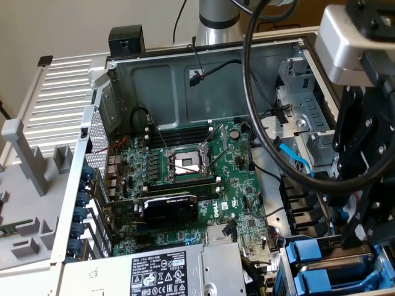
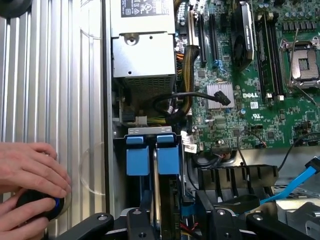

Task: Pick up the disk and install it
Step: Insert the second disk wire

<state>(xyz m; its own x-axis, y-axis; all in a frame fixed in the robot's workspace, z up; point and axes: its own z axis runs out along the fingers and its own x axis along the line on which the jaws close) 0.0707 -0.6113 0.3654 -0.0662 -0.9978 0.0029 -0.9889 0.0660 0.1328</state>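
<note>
Black jointed-metal gripper (image 1: 361, 237) at 4 o'clock in the exterior view, low over the drive bay of an open tower case (image 1: 154, 80). Fingers (image 2: 142, 220) apart, one either side of the disk (image 2: 167, 155); pressing it or not, cannot tell. Disk on edge in the bay, bright blue moulded carrier up, thin grey metal slab below it, just beside a second blue carrier (image 2: 137, 155). Both carriers at 5 o'clock in the exterior view. Boxy silver power supply (image 1: 160, 271) with a printed label at 6 o'clock, green motherboard (image 1: 241, 185) with a square CPU socket (image 1: 185, 163) near centre. A person's hand (image 2: 30, 170) on a round black knob (image 2: 42, 207) on a ribbed silver panel (image 2: 50, 75)
</note>
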